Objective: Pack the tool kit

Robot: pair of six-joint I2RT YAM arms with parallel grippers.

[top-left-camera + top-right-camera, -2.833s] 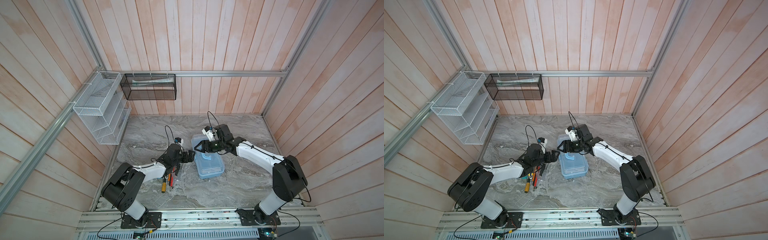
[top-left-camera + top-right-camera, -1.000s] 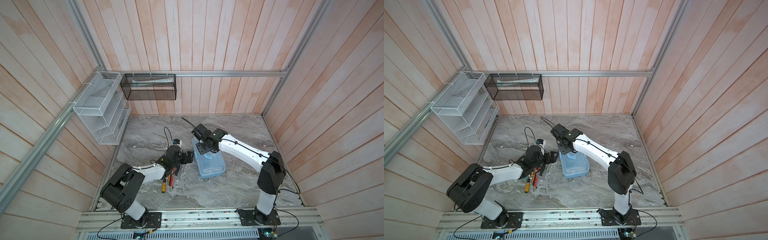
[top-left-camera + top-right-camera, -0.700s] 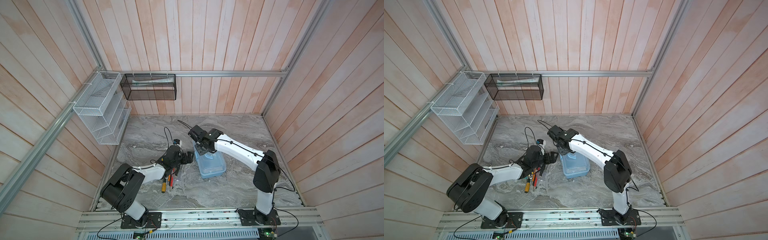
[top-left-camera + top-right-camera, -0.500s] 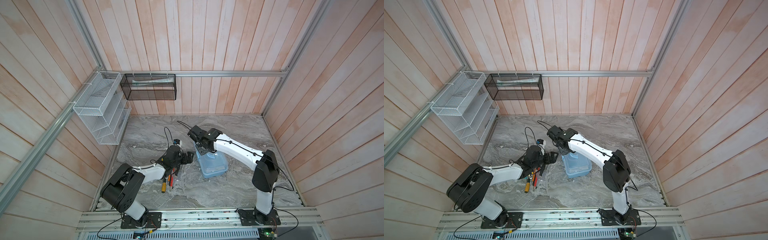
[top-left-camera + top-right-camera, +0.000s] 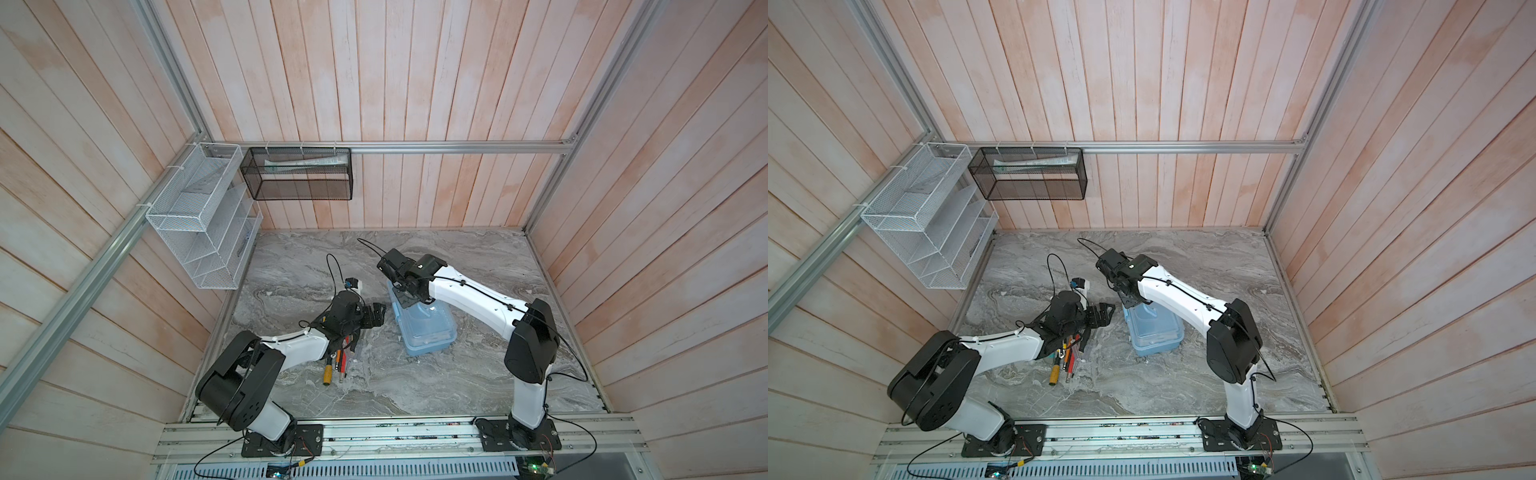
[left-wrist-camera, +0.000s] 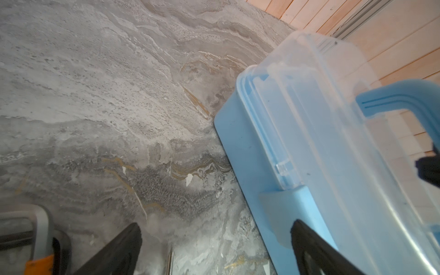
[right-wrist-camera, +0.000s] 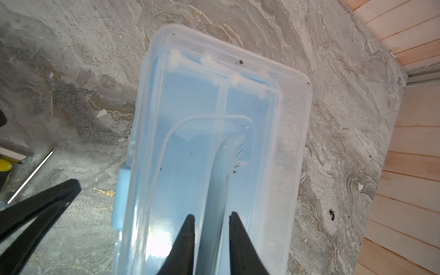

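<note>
Screwdrivers near the tool kit

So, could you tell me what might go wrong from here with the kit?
1. The right gripper straddles the handle; a pull could tip or drag the empty-looking kit.
2. The open left gripper sits close beside the kit, one finger by the latch; a shifting kit might knock it.
3. The lid looks shut while the tools lie outside, under the left arm.
</note>
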